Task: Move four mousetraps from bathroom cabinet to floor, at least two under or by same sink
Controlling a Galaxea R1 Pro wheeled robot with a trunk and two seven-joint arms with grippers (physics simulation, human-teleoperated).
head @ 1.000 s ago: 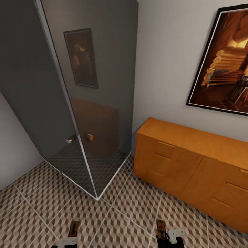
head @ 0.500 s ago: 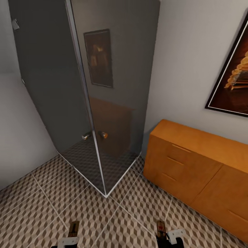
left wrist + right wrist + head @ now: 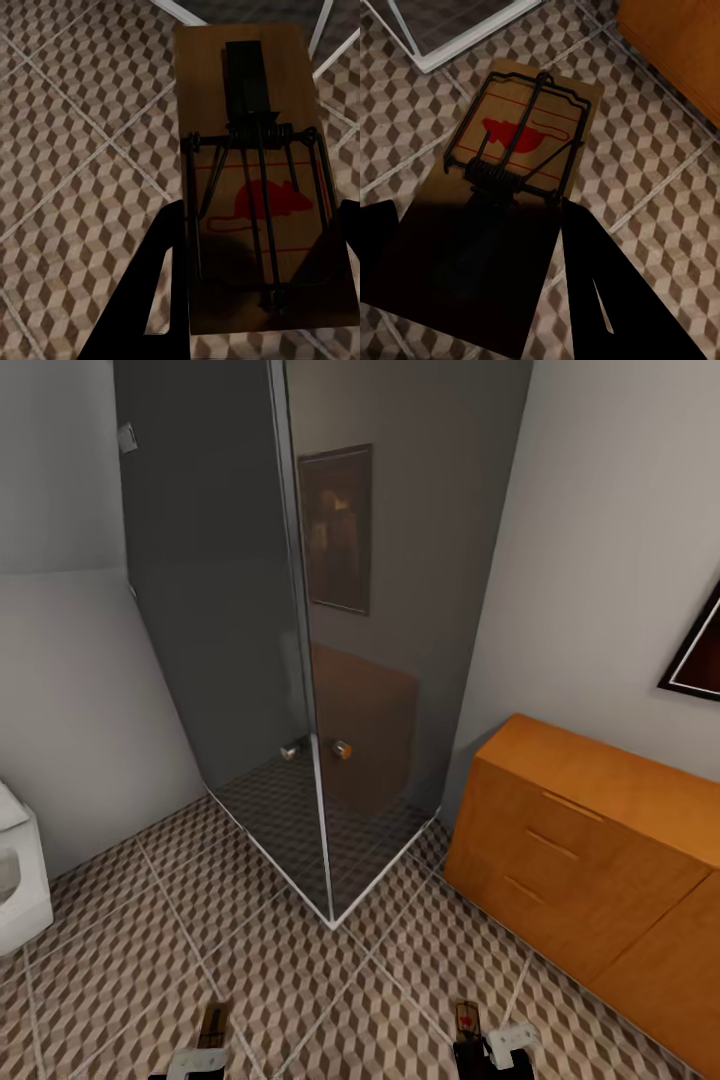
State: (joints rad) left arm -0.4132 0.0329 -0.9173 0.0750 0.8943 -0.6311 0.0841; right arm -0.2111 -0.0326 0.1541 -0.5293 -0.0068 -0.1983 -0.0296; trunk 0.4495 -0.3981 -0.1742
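I carry two mousetraps above the cube-patterned bathroom floor [image 3: 150,960]. My left gripper [image 3: 259,247] is shut on one mousetrap [image 3: 251,172], a tan board with a dark spring and a red mouse mark; it also peeks in at the head view's lower edge as a mousetrap [image 3: 212,1025] held by the left gripper [image 3: 200,1057]. My right gripper [image 3: 484,247] is shut on the second mousetrap [image 3: 521,142], seen from the head camera as a mousetrap [image 3: 467,1018] in the right gripper [image 3: 490,1052]. The orange-brown cabinet [image 3: 590,830] stands to the right, drawers closed.
A dark glass shower enclosure [image 3: 330,610] with a metal frame juts out ahead, its corner reaching the floor near the middle. A white fixture [image 3: 15,880] sits at the left edge. A framed picture [image 3: 700,650] hangs above the cabinet. Patterned tile stretches between shower and me.
The camera has swung left: shower and cabinet slid right in the picture, most of the painting left the frame, and a white fixture appeared at left. Both grippers still hold their mousetraps.
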